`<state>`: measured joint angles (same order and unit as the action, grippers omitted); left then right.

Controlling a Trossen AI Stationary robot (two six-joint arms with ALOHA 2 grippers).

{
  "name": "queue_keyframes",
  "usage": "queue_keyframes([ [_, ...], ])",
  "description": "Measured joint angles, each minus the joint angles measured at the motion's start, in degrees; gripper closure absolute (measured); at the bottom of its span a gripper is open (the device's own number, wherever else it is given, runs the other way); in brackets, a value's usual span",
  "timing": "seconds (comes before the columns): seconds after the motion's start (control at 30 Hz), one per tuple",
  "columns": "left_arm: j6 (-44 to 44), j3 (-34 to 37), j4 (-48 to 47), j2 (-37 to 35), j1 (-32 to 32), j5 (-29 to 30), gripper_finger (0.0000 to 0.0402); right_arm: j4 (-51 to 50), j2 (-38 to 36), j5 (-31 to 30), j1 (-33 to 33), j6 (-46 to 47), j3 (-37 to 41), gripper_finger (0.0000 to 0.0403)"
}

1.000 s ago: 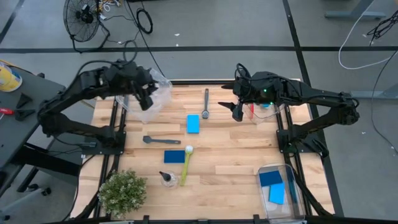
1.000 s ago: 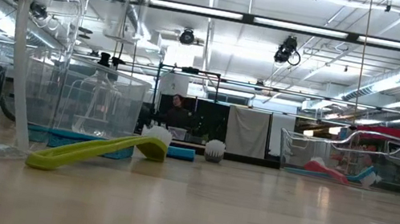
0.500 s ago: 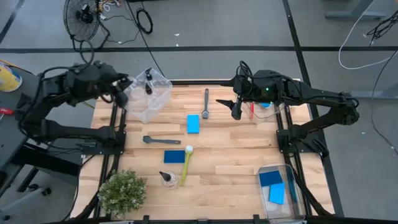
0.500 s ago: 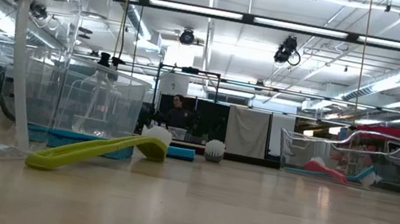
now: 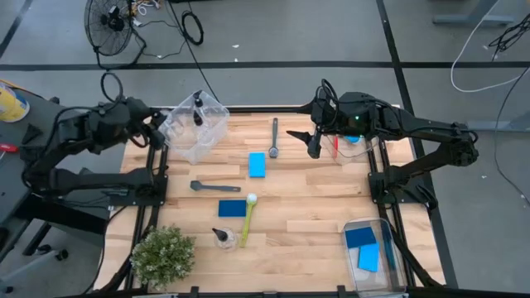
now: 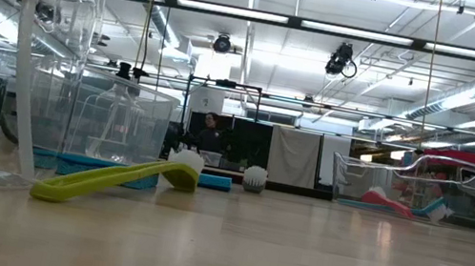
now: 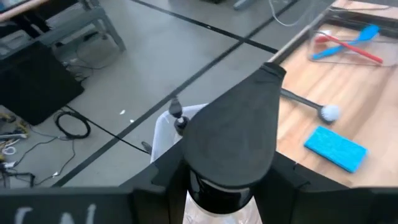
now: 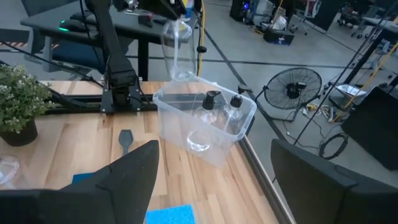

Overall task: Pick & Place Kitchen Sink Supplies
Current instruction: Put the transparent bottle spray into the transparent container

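My left gripper (image 5: 154, 132) is just off the table's far left corner, beside the far-left clear bin (image 5: 195, 128), and is shut on a small clear bottle (image 8: 176, 55) with a black top (image 7: 231, 134). Two more such bottles (image 8: 211, 109) stand in that bin. My right gripper (image 5: 314, 146) hangs open and empty above the table's far right part. On the wood lie a grey brush (image 5: 274, 136), two blue sponges (image 5: 257, 164) (image 5: 233, 208), a dark grey brush (image 5: 214, 187), a yellow-green brush (image 5: 248, 217) and another clear bottle (image 5: 222, 237). My left gripper pinches the clear bottle between its two fingers (image 7: 166, 182), one on each side, just below the black top's collar (image 7: 219, 185). The fingers come about level from the table's left side. The bottle stands upright and is lifted clear, its body (image 8: 176, 62) hanging below the fingers.
A clear bin (image 5: 352, 147) with a red and a blue brush sits at the far right edge, close to my right gripper. Another clear bin (image 5: 370, 247) with blue sponges is at the near right corner. A potted plant (image 5: 163, 255) stands at the near left corner.
My left gripper has drawn back from above the far-left bin toward and past the table's left edge, carrying the clear bottle with it. The bin, covered by the gripper before, now shows whole.
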<state>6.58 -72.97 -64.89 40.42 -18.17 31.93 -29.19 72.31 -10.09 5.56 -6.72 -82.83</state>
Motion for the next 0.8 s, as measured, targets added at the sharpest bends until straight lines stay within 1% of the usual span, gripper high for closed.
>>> queue_keyframes([
  [0.17,-0.85,8.07,6.44,-4.07,0.0,2.67,0.026,0.02,0.0,-0.37,0.0,-0.02,0.0,0.0092],
  [0.3,-0.49,13.73,8.34,-5.32,0.0,3.74,0.0251,0.04,0.0,-1.49,-0.02,-0.02,0.0,0.0092],
  [0.4,-0.07,17.59,9.98,-5.3,-0.04,6.72,0.0251,0.04,0.0,-1.49,0.0,-0.02,0.0,0.0092],
  [0.53,-0.19,21.72,13.4,-5.3,-0.04,10.07,0.0259,0.04,0.0,-1.49,0.0,-0.02,0.0,0.0092],
  [0.8,1.26,27.56,18.16,-5.22,-0.77,11.44,0.0248,0.14,0.0,-1.51,0.0,0.0,0.0,0.0092],
])
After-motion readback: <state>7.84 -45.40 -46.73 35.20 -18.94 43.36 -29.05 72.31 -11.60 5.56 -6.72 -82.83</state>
